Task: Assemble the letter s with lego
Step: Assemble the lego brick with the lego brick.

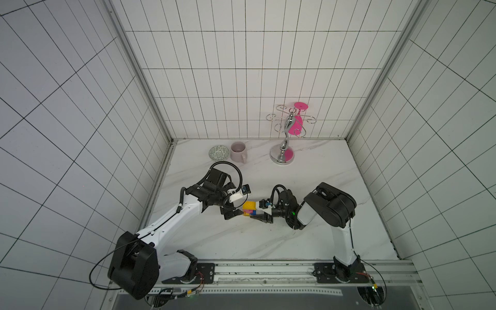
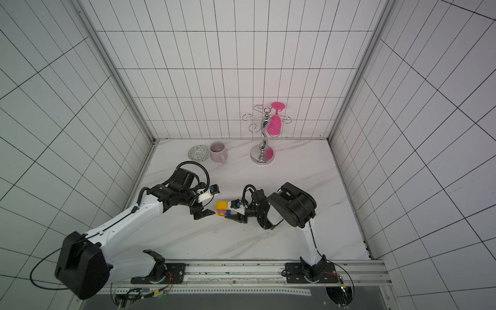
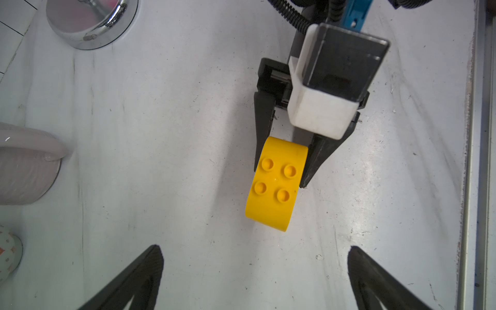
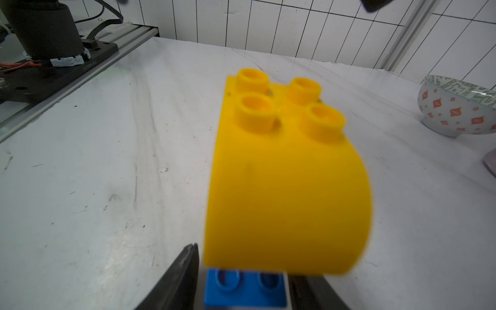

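Note:
The letter s point(image 1: 249, 209) point(image 2: 222, 208) stands on the marble table as a small stack of lego. A yellow oblong brick point(image 3: 276, 185) point(image 4: 287, 188) is on top, with pink point(image 1: 247, 213) and blue point(image 1: 254, 213) bricks under it. The right gripper point(image 1: 255, 212) point(image 2: 231, 214) point(image 3: 280, 177) point(image 4: 244, 279) reaches in low, one jaw on each side of the blue brick point(image 4: 244, 290). A thin gap shows beside one finger point(image 4: 185, 268), so it is open. The left gripper point(image 1: 236, 212) point(image 2: 206, 213) point(image 3: 254, 248) is wide open and empty, just short of the stack on the opposite side.
At the back of the table stand a patterned bowl point(image 1: 218, 152), a pale mug point(image 1: 238, 151) and a chrome glass rack point(image 1: 281, 155) with a pink glass point(image 1: 296, 122) hanging upside down. The arms' mounting rail point(image 1: 268, 271) runs along the front edge.

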Controlling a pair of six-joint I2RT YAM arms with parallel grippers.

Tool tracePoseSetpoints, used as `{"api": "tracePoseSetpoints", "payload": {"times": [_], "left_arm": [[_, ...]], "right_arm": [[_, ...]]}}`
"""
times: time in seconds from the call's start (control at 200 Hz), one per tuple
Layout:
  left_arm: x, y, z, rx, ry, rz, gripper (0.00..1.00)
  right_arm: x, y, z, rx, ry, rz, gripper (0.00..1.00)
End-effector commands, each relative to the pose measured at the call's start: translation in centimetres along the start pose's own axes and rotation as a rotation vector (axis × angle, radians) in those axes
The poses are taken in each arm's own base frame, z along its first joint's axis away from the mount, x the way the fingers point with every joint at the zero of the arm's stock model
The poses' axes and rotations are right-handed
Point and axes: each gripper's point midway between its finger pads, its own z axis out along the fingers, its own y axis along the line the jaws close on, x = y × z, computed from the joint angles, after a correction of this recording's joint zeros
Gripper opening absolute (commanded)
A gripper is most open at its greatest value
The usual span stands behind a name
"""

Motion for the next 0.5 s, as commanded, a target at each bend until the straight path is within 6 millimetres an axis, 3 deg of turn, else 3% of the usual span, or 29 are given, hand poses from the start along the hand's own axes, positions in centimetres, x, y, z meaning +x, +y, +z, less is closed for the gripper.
{"api": "tracePoseSetpoints", "payload": {"times": [0.0, 0.145, 0.19, 0.235, 0.27, 0.495], "left_arm": [[-0.4, 0.3, -0.1, -0.015, -0.030, 0.003, 0.98], [-0.4, 0.7, -0.2, -0.026, -0.037, -0.008, 0.98], [-0.5, 0.8, -0.3, -0.028, -0.043, -0.014, 0.98], [-0.6, 0.9, -0.4, -0.028, -0.050, -0.022, 0.98], [-0.7, 0.9, -0.5, -0.024, -0.055, -0.030, 0.98], [-0.9, 0.6, -1.4, -0.006, -0.077, -0.045, 0.98]], "right_arm": [[3.1, 1.5, -0.3, -0.030, 0.100, 0.050, 0.56], [3.2, 1.4, -0.3, -0.021, 0.104, 0.055, 0.57], [3.3, 1.3, -0.5, -0.016, 0.108, 0.062, 0.67], [3.5, 1.0, -0.7, -0.007, 0.112, 0.072, 0.86], [3.6, 0.9, -0.9, 0.001, 0.115, 0.081, 0.93], [3.6, 0.5, -3.2, 0.056, 0.135, 0.160, 0.97]]}}
